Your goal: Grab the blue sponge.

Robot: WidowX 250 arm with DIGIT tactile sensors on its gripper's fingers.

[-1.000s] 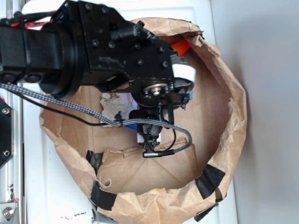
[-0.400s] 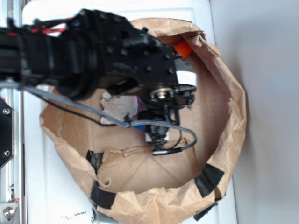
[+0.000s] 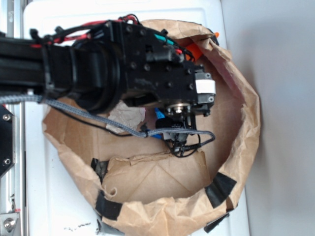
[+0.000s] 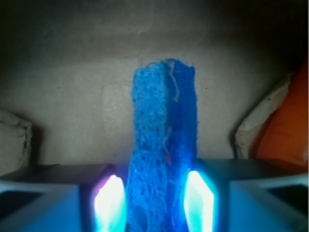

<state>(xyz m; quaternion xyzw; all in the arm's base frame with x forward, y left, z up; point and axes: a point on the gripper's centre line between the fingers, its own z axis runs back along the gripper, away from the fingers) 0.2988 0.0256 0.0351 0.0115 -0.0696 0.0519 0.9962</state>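
A: Exterior view first. What is the biggest thing?

B: The big crumpled brown paper bag ring (image 3: 246,123) with black tape patches, lying on the white flat table (image 3: 59,196). Over it reaches the big black robot arm (image 3: 98,73).

A: And in the wrist view?

B: The brown cardboard floor (image 4: 72,96) fills most of it. On the right edge is a smooth orange toy (image 4: 287,125), and beside it a bit of crumpled brown paper (image 4: 260,121).

A: Where is the small flat light-blue sponge with the darker blue side?

B: Right in the middle. The blue sponge (image 4: 164,145) stands on its thin edge between the two glowing fingers (image 4: 108,200) of the gripper (image 4: 154,203). Both fingers press on its sides, so the gripper is pinching the sponge. From outside, only a bit of blue (image 3: 160,115) peeks out under the arm.

A: How should it do this step well?

B: I think it should squeeze firmly, since a sponge is soft and squashy. Then it should lift straight up and slowly, staying away from the orange toy and the bag wall, so nothing knocks the sponge loose.
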